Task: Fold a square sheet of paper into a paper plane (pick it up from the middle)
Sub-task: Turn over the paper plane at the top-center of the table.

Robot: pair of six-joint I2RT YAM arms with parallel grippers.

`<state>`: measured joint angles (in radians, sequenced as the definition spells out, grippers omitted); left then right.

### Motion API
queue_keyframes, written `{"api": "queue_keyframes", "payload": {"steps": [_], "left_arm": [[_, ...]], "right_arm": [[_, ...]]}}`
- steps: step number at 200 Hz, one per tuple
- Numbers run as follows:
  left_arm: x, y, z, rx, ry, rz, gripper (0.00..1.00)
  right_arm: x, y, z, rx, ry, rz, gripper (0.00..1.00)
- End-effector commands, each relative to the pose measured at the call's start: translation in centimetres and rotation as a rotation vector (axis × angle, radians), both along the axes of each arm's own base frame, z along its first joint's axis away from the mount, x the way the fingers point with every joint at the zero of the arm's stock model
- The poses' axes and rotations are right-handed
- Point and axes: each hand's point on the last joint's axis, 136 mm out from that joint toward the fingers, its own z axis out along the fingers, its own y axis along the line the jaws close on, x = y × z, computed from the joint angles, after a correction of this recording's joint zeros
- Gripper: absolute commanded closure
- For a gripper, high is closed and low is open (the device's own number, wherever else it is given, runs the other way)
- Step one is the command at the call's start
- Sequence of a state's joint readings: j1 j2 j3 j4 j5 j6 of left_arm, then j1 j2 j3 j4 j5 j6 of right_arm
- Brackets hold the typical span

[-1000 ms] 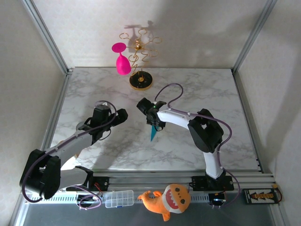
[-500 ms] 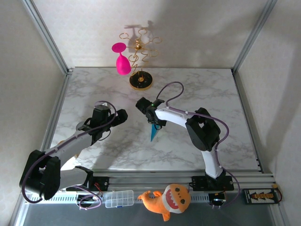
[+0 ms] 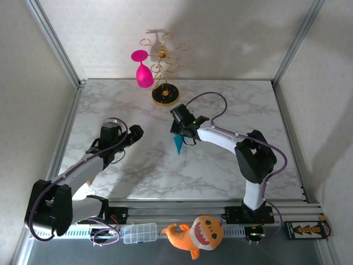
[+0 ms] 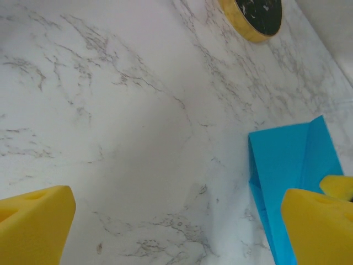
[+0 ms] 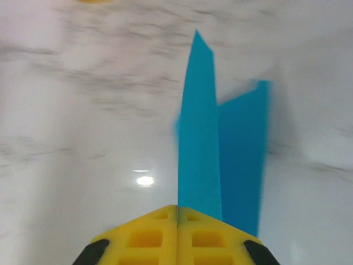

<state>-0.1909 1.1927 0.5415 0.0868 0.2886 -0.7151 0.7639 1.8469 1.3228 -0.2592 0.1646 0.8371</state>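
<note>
Right wrist view: jaws of the right gripper (image 5: 177, 211) pinch the paper plane (image 5: 197, 138).

The narrow turquoise paper plane (image 3: 178, 145) is pinched near its middle.

Closed the right gripper (image 5: 177, 221) fully on the paper plane (image 5: 198, 138), carried it a little toward 12 o'clock and nearer the gold stand (image 3: 165, 98), swung the right elbow out toward 3 o'clock, and pulled the wide-open left gripper (image 3: 135, 131) back toward 9 o'clock, farther from the paper plane.
</note>
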Motion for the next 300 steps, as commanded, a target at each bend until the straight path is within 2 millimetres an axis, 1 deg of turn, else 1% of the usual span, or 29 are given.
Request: {"api": "queue_keyframes", "payload": {"steps": [1, 18, 39, 60, 67, 71, 87, 101, 121, 128, 156, 159, 166, 183, 207, 227, 241, 256, 274, 300], "left_arm": [[0.0, -0.9, 1.0, -0.135, -0.033, 0.008, 0.06], [0.0, -1.8, 1.0, -0.195, -0.038, -0.013, 0.07], [-0.2, -2.3, 0.5, -0.239, -0.024, -0.019, 0.1], [-0.6, -2.6, -0.6, -0.253, 0.002, -0.016, 0.13], [-0.7, -2.8, -1.0, -0.256, 0.02, -0.017, 0.15], [-0.5, -3.0, -0.7, -0.264, 0.001, -0.024, 0.16], [-0.7, -3.8, -1.3, -0.281, 0.014, -0.048, 0.2], [-0.8, -4.6, -1.8, -0.288, 0.03, -0.067, 0.23], [-1.0, -5.9, -2.9, -0.295, 0.063, -0.097, 0.33], [-1.0, -6.4, -3.3, -0.297, 0.074, -0.106, 0.38], [-1.0, -8.1, -4.2, -0.309, 0.101, -0.146, 0.53], [-1.0, -8.2, -4.3, -0.307, 0.104, -0.15, 0.54], [-1.0, -8.6, -4.5, -0.308, 0.108, -0.162, 0.57], [-0.8, -9.3, -4.9, -0.308, 0.117, -0.178, 0.62], [-0.7, -9.5, -5.5, -0.305, 0.129, -0.18, 0.72], [-0.5, -9.8, -5.5, -0.319, 0.122, -0.189, 0.73], [-0.4, -10.0, -5.3, -0.332, 0.114, -0.199, 0.71], [-0.3, -10.0, -5.6, -0.327, 0.12, -0.199, 0.71], [-0.2, -10.1, -6.1, -0.322, 0.133, -0.201, 0.74], [-0.1, -10.3, -6.4, -0.323, 0.138, -0.211, 0.76]], "right_arm": [[0.0, 4.3, 2.1, 0.234, -0.053, 0.181, 1.0], [-0.7, 5.4, 1.5, 0.333, -0.025, 0.238, 1.0], [-1.4, 5.9, 1.3, 0.418, -0.002, 0.277, 1.0], [-2.0, 5.5, 0.6, 0.453, 0.012, 0.292, 1.0], [-2.2, 5.2, -0.1, 0.455, 0.028, 0.292, 1.0], [-2.3, 5.1, -0.5, 0.454, 0.038, 0.291, 1.0], [-3.1, 4.9, -1.9, 0.458, 0.072, 0.3, 1.0], [-3.4, 4.6, -2.8, 0.452, 0.087, 0.294, 1.0], [-3.7, 4.1, -3.8, 0.436, 0.102, 0.274, 1.0], [-3.8, 3.9, -4.1, 0.429, 0.106, 0.268, 1.0], [-4.1, 3.4, -4.9, 0.414, 0.117, 0.254, 1.0], [-3.3, 2.6, -5.0, 0.414, 0.115, 0.23, 1.0], [-3.2, 2.5, -5.1, 0.414, 0.116, 0.227, 1.0], [-3.2, 2.3, -5.4, 0.409, 0.122, 0.223, 1.0], [-3.3, 2.3, -5.5, 0.406, 0.124, 0.219, 1.0], [-3.4, 2.2, -5.8, 0.402, 0.134, 0.218, 1.0], [-3.4, 2.1, -5.9, 0.401, 0.135, 0.216, 1.0], [-3.4, 2.1, -5.9, 0.399, 0.136, 0.215, 1.0], [-3.3, 2.1, -6.0, 0.398, 0.138, 0.212, 1.0], [-3.4, 2.0, -6.3, 0.394, 0.145, 0.209, 1.0]]}}
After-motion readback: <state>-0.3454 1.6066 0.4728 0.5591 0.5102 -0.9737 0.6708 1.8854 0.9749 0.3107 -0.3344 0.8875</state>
